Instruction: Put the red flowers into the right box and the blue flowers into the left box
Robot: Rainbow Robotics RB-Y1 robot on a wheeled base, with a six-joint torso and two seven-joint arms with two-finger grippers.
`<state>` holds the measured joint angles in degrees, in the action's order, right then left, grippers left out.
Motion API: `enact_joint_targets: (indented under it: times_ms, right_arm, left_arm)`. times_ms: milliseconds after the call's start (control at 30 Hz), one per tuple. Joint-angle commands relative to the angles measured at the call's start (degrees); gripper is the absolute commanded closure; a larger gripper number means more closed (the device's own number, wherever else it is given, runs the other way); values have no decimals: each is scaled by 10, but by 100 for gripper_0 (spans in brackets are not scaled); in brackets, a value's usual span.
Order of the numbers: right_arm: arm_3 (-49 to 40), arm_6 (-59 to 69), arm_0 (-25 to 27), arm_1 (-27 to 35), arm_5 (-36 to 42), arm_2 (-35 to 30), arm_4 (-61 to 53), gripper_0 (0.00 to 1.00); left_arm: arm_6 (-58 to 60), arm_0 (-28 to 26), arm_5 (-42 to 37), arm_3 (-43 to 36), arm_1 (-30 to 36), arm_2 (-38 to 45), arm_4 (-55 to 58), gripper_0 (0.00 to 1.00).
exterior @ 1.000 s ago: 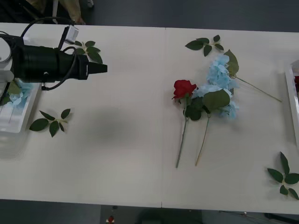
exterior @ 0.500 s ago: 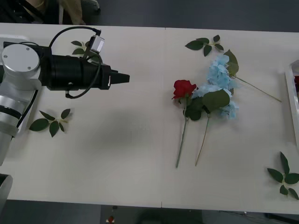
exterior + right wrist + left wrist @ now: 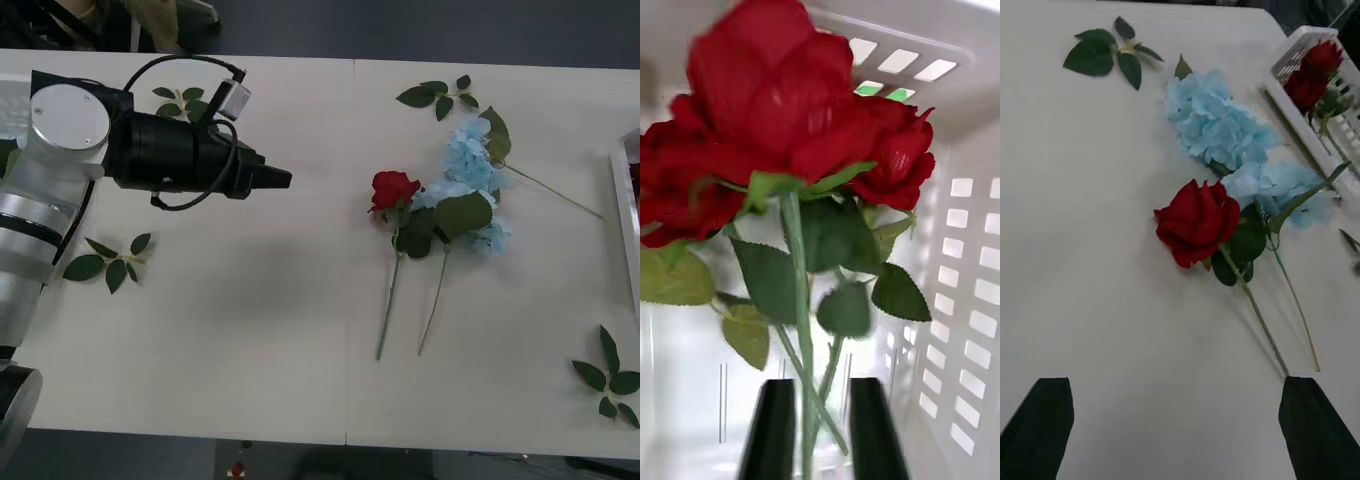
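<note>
While right box shows cut off | right gripper opens, releasing a red flower

Bare table lies open between the left gripper and the rose, blue flowers crowding its far side.

On the worktop, a rose lies right of centre, its stem running toward the lower frame. Touching it on the right are the hydrangeas, one stem parallel to the rose's, another trailing right. The right box sits at the right edge, with roses inside it. Leaf sprigs lie at upper right, lower right, left and upper left. The left end effector hangs over the left half, pointing right toward the rose, well apart from it.
</note>
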<state>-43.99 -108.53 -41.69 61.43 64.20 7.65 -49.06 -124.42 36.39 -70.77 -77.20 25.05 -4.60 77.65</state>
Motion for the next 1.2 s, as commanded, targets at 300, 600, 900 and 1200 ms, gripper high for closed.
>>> enact_joint_targets:
  times_ms: [300,600,900,1200]
  right_arm:
    - [-14,-54,-7,7,-1,-13,-5,1]
    - [-23,-77,-7,8,31,-37,-66,2]
    - [-118,-127,7,15,67,-38,-148,1]
    - [-239,-151,29,10,70,-35,-199,1]
  left_arm:
    - [-157,-37,-2,-69,-54,68,30,20]
    - [-199,-96,-2,-175,-50,71,55,20]
    - [-203,-141,-2,-219,8,61,117,20]
    - [-202,-155,21,-271,119,28,142,20]
